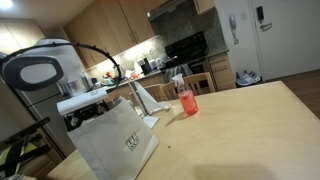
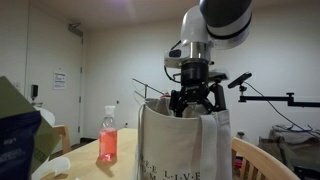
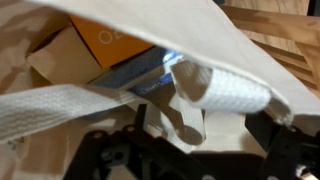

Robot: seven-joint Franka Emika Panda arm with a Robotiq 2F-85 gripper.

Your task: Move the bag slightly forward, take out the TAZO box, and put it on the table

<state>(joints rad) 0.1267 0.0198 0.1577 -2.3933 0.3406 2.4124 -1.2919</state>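
The white cloth bag (image 1: 118, 140) (image 2: 185, 150) stands upright on the tan table (image 1: 250, 120), with its dark logo facing the camera in the first exterior view. My gripper (image 2: 196, 100) hangs at the bag's open mouth, jaws spread. In the wrist view the orange TAZO box (image 3: 108, 40) lies inside the bag, partly under a cloth fold, next to a blue pack (image 3: 140, 72). My gripper (image 3: 205, 140) is open, and its dark fingers (image 3: 140, 132) stand on either side of a curled white handle strap (image 3: 215, 92). Another strap (image 3: 55, 105) crosses at the left.
A red-pink bottle (image 1: 187, 101) (image 2: 108, 142) stands on the table beyond the bag. A blue-and-white snack bag (image 2: 20, 135) sits close to the camera. A white folded card (image 1: 150, 100) stands beside the bag, and a wooden chair back (image 2: 255, 160) rises behind it.
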